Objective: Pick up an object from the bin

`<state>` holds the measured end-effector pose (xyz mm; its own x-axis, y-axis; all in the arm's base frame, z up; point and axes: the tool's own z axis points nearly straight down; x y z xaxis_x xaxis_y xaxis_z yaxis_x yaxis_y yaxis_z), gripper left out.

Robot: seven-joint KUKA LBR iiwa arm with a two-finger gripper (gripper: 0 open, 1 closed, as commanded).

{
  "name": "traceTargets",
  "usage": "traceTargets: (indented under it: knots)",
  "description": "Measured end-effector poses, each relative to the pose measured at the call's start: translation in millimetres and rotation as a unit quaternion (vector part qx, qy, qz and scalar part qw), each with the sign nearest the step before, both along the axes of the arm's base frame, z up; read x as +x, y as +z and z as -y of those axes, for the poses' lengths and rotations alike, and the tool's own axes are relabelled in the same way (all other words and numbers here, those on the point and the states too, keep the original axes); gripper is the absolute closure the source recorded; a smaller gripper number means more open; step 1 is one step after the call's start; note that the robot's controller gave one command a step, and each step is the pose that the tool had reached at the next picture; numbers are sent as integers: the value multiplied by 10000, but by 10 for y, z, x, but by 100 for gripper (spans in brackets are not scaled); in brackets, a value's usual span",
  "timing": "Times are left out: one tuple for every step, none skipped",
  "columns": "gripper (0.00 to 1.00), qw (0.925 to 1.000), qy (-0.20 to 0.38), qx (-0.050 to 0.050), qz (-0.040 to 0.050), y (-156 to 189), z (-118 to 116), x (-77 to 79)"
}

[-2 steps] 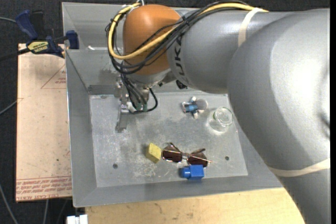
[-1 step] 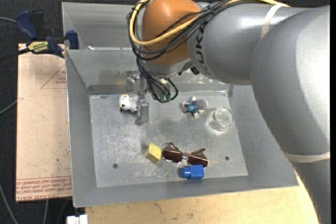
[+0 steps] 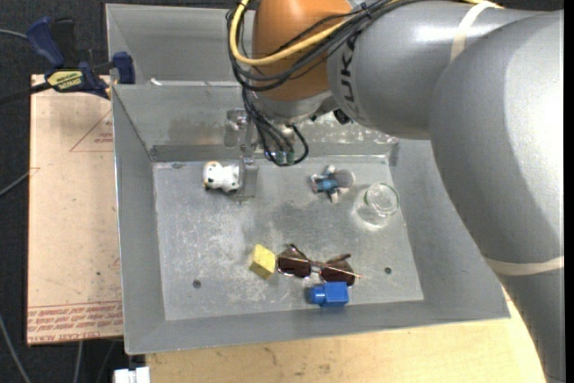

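gripper (image 3: 244,170) hung just right of the white toy (image 3: 221,178); whether spread or pinching i could not tell. i judged nothing lifted; the pick remained.

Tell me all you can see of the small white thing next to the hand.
The white thing is a small rounded lump, glossy like plastic, with dark spots on its left side. It lies on the bin floor, upper left, apart from the other things. The hand stands at its right edge; whether they touch I cannot tell.
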<state>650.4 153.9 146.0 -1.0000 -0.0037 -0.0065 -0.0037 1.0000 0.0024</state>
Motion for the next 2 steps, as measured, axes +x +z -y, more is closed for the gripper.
traceTargets:
  knots:
    - [0,9923,-1236,-10,-49,-804,-20,-110]
    - [100,9952,-975,-2,-24,-762,-65,-98]
